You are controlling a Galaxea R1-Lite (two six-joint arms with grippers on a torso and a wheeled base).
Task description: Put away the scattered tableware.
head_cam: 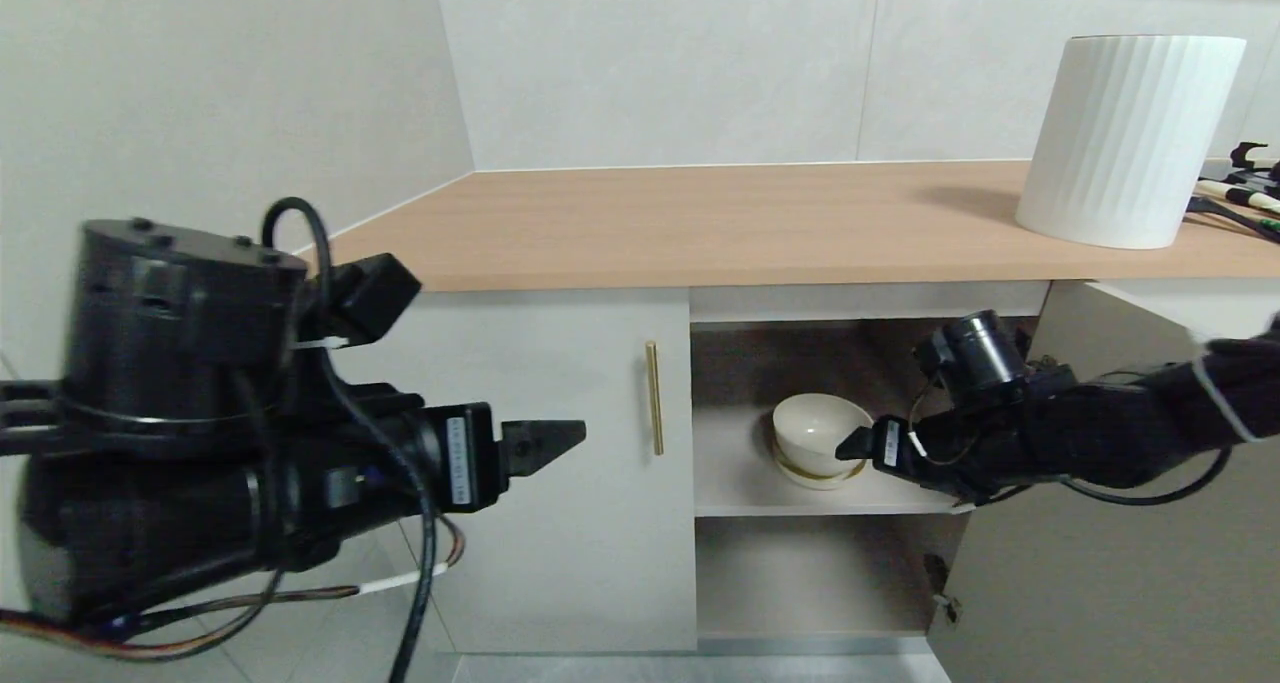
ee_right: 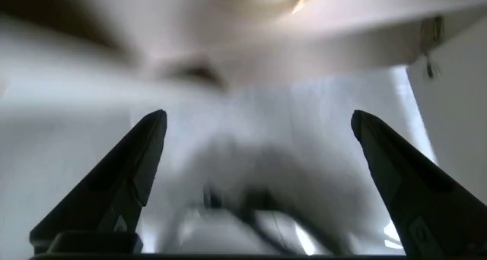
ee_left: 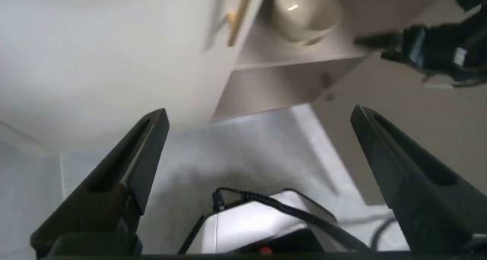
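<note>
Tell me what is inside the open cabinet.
On the cabinet's upper shelf sits a cream bowl, stacked on another dish. The right gripper is open beside it. The arm covers the shelf's right end.

Pale walls (head_cam: 650, 63) meet in a corner behind a light wooden table (head_cam: 700, 223); beneath, a white cabinet (head_cam: 560, 523) has one door shut with a brass handle (head_cam: 652, 398), the other open, above grey floor tiles (head_cam: 700, 669)
</note>
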